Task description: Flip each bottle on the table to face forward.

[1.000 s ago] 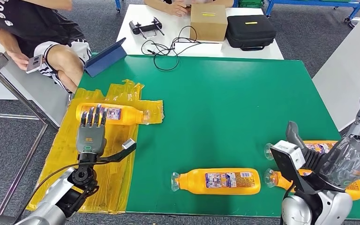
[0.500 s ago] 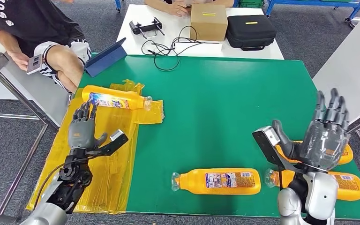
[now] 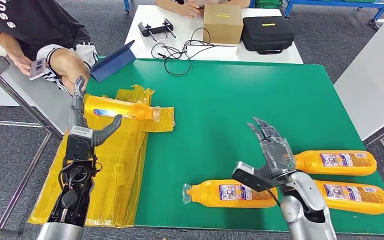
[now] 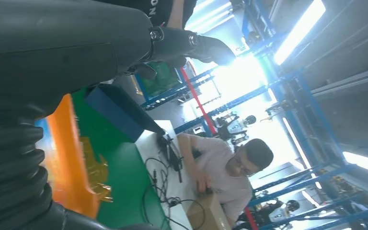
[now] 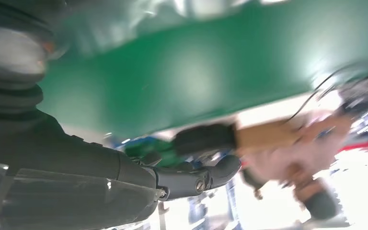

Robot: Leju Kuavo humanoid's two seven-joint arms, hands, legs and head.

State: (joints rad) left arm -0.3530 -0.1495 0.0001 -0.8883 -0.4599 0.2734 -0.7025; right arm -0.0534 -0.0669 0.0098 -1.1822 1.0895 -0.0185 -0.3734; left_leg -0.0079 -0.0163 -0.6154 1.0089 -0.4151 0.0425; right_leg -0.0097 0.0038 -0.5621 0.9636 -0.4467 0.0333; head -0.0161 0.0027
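Right hand (image 3: 272, 152) has dropped from beside the right-edge bottles to hover, fingers spread and empty, over the near bottle (image 3: 235, 193). Left hand (image 3: 82, 122) has slid up against the far-left bottle (image 3: 120, 108) on the yellow sheet (image 3: 110, 170), thumb under it; whether it grips, I cannot tell. Orange bottles lie flat on the green table (image 3: 240, 105); right wrist view is blurred

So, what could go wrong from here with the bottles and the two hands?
1. The left hand is against the far bottle, which lies on crinkled yellow film near the table's left edge; a push might roll it off.
2. The right hand hovers open above the near bottle, close to two more; it may knock those.
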